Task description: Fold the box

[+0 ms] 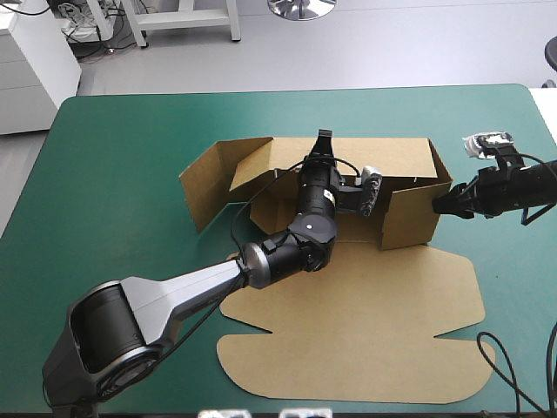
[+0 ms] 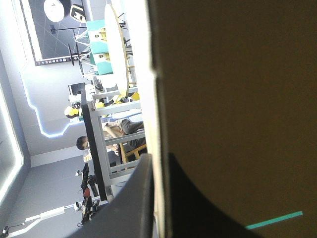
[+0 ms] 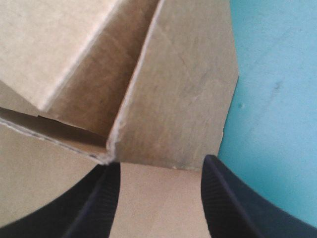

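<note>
Gripping: left claw point(image 1: 324, 139) clamped on box point(image 1: 365, 305) far-wall top edge
Right claw point(image 1: 438, 205): spread apart, at right end wall
Box: middle of bench point(image 1: 113, 174), walls up, lid flat nearward
Room: bare teal-green cover left, far

No legible text or labels

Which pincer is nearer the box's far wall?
Left. The left pincer grips the far wall, reaching over the box; the right pincer is outside its right end.

One box point(image 1: 365, 322), two grippers point(image 1: 324, 141) point(image 1: 439, 204)
</note>
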Robot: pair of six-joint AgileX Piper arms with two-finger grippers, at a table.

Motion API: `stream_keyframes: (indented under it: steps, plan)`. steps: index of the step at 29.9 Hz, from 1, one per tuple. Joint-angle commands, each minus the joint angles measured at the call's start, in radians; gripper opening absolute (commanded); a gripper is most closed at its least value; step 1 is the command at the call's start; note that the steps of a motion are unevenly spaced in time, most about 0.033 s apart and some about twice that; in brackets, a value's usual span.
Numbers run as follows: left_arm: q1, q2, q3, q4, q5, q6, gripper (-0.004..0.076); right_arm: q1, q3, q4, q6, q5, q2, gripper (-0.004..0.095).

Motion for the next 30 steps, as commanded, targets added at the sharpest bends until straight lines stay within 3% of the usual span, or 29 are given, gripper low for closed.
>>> stream_keyframes:
  steps: [1,6,12,16,21,30]
  plan:
    - [-0.004,-0.043,-0.015,0.000,-0.011,-0.004,-0.0010,0.009,-0.020,0.066,0.000,0.043,-0.040,0.0462]
    - [-0.004,-0.043,-0.015,0.000,-0.029,-0.030,-0.0010,0.078,-0.020,0.066,-0.037,0.014,-0.040,0.0428]
    - [-0.008,-0.043,-0.015,-0.004,-0.027,-0.053,-0.0010,0.144,-0.020,0.023,-0.021,-0.187,-0.040,0.0337]
    - [-0.015,-0.047,-0.015,-0.004,-0.020,-0.087,-0.0010,0.144,-0.020,0.037,0.009,-0.259,-0.040,0.0331]
    - [-0.015,-0.052,-0.015,0.005,-0.038,-0.117,-0.0010,0.144,-0.020,0.085,0.003,-0.310,-0.036,0.0330]
    - [-0.015,-0.052,-0.015,-0.001,-0.041,-0.117,-0.0010,0.144,-0.020,0.253,0.042,-0.304,0.043,0.0306]
